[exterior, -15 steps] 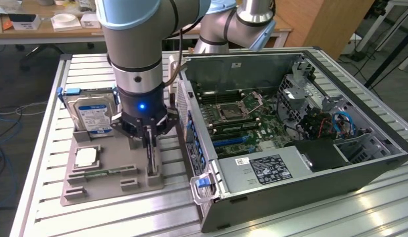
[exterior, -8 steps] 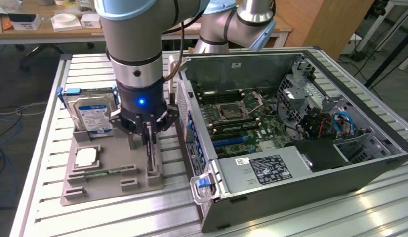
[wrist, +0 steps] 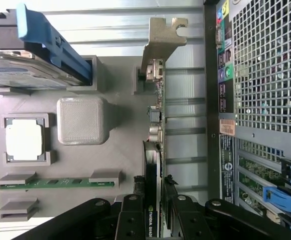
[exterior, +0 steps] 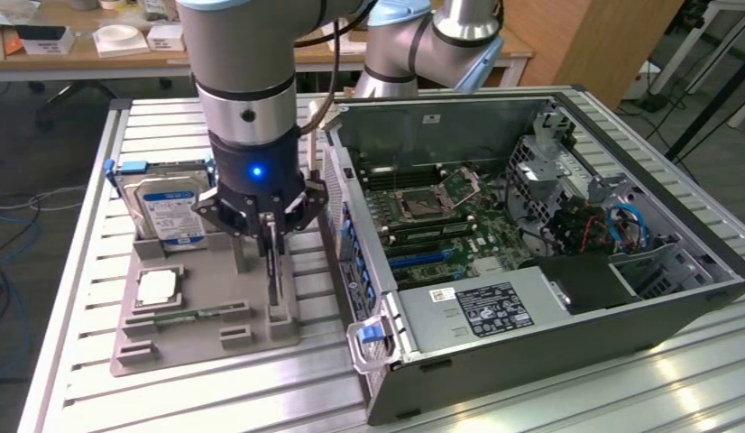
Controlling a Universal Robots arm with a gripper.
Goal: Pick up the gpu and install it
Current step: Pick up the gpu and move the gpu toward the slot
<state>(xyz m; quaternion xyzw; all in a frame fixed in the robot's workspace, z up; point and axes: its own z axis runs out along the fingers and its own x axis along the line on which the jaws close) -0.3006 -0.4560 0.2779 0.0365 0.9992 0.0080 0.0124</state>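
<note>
A: So, where do we see the gpu [exterior: 274, 275]?

B: We see it standing on its thin edge in a slot of the gray tray [exterior: 192, 347]. The tray lies on the metal surface [exterior: 90, 298]. The open computer case [exterior: 565, 361] is just beside the tray, on the exterior view's right.

A: And the claw [exterior: 271, 236]?

B: It hangs straight down over the card. A small blue light [exterior: 254, 170] glows on the arm above it. In the wrist view the claw [wrist: 154, 192] is narrow. Its 2 black fingers [wrist: 133, 215] sit tight on both sides of the gpu [wrist: 155, 135] and hold its upper edge.

A: Is the card lifted?

B: We see its lower edge down in the tray slot. Its silver bracket [wrist: 161, 37] sticks out at one end, clear of the fingers.

A: What else do we see in the tray?

B: A hard drive [exterior: 168, 212] with a blue and white label stands at the back. A square chip [exterior: 159, 287] lies flat, and a green memory stick [exterior: 186, 317] lies near the front. All 3 are on the exterior view's left of the gpu, apart from the claw.
</note>
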